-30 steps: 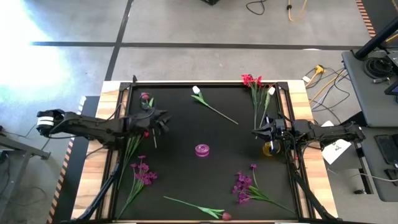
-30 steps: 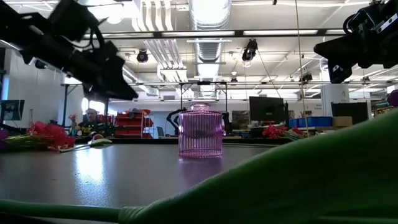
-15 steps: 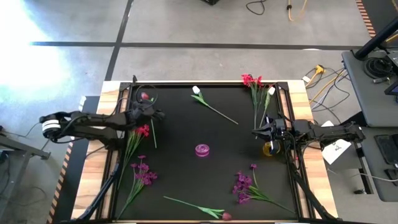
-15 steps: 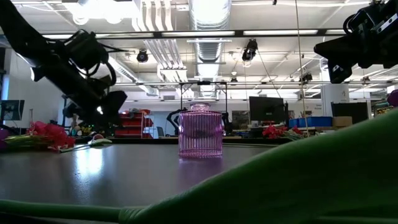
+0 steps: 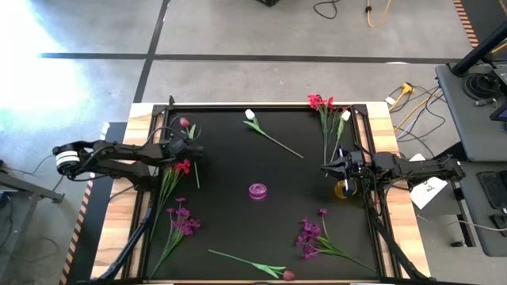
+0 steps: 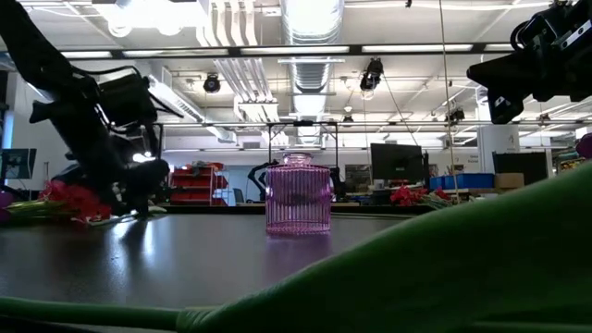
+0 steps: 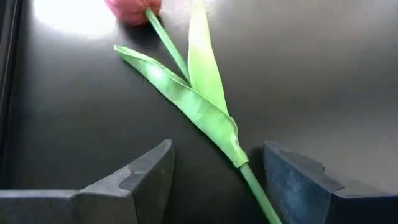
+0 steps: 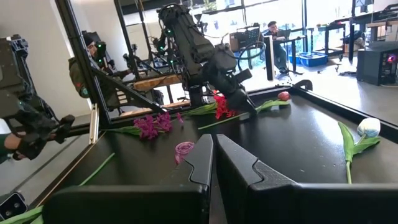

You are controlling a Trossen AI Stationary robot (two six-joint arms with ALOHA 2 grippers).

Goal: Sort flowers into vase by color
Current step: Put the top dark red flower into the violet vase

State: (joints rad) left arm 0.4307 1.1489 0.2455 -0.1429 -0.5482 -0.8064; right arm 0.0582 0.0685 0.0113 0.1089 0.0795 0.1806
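Observation:
A tulip with a dark pink bloom (image 5: 184, 123) and a long green stem lies flat on the black mat at the far left. My left gripper (image 5: 190, 147) is low over it and open. In the left wrist view (image 7: 214, 180) its fingers stand on either side of the tulip's stem (image 7: 252, 183) and leaves (image 7: 199, 93) without touching them. Red flowers (image 5: 181, 167) lie just beside it. A pink glass vase (image 5: 257, 191) stands upright mid-table. My right gripper (image 5: 326, 169) is shut and empty (image 8: 213, 155) at the right, raised beside a yellow vase (image 5: 344, 190).
A white-bud flower (image 5: 265, 131) lies at the far middle. Red and white flowers (image 5: 326, 115) lie at the far right. Magenta clusters lie near left (image 5: 182, 220) and near right (image 5: 310, 235). Another tulip (image 5: 253, 265) lies along the near edge. A raised frame (image 5: 261, 106) borders the mat.
My left gripper has gone toward the table's left edge and come down close to the mat, ending over the tulip's stem. The flowers and vases have stayed where they were.

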